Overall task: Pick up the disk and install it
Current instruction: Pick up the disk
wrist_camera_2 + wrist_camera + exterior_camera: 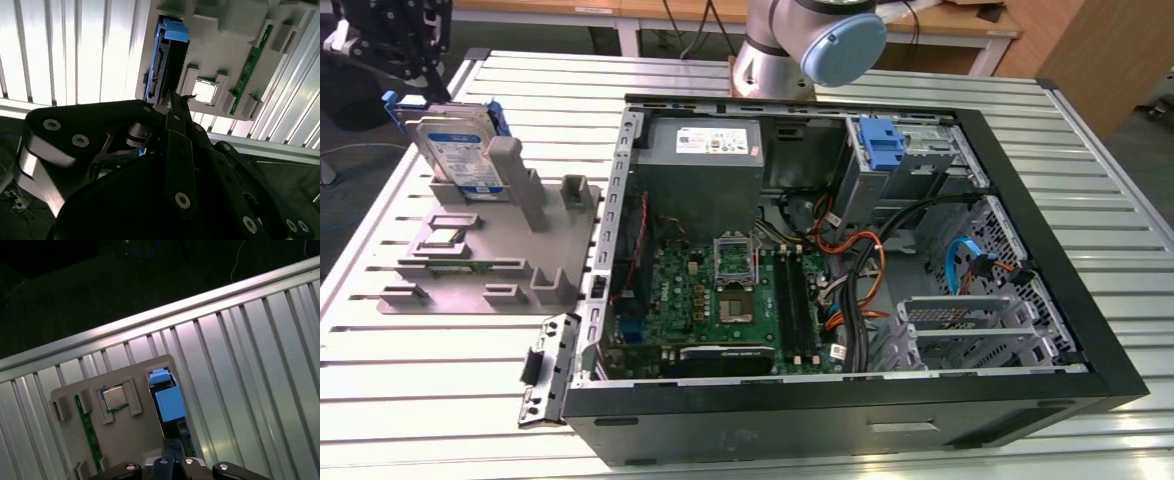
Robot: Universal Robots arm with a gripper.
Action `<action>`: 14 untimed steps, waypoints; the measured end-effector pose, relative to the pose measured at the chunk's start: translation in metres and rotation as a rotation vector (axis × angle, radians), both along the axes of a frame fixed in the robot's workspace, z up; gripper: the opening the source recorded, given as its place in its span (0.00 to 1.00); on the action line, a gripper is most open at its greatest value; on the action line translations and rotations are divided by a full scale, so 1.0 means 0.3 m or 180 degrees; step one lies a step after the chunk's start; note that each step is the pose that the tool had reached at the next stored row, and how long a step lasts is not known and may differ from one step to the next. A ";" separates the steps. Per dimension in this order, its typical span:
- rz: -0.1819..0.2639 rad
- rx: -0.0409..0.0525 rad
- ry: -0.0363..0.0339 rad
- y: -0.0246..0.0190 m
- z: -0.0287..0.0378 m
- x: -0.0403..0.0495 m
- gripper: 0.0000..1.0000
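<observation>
The disk, a silver drive with a blue-and-white label in a blue carrier, stands on edge in a slot of the grey holder block at the exterior view's left. My black gripper hangs over its top far corner, right at the blue frame. In the first wrist view the disk runs edge-on from its blue tabs under the gripper. The second wrist view shows the disk's connector edge just beyond the gripper. The drive's lower part is hidden by the holder.
An open computer case lies on the slatted metal table, with a motherboard, a grey power-supply box and a drive bay holding a blue bracket. The holder also carries a processor chip and a green memory stick. The arm's base stands behind the case.
</observation>
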State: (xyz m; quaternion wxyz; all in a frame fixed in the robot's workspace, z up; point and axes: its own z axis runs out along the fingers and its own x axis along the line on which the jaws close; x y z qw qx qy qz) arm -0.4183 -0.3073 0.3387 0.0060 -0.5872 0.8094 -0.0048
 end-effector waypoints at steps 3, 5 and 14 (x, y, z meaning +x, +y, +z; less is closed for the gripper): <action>0.0176 -0.0002 0.0000 0.000 -0.001 0.000 0.10; 0.0291 -0.0002 0.0000 0.000 -0.003 0.000 0.10; 0.0405 0.0003 0.0075 0.000 -0.005 0.001 0.10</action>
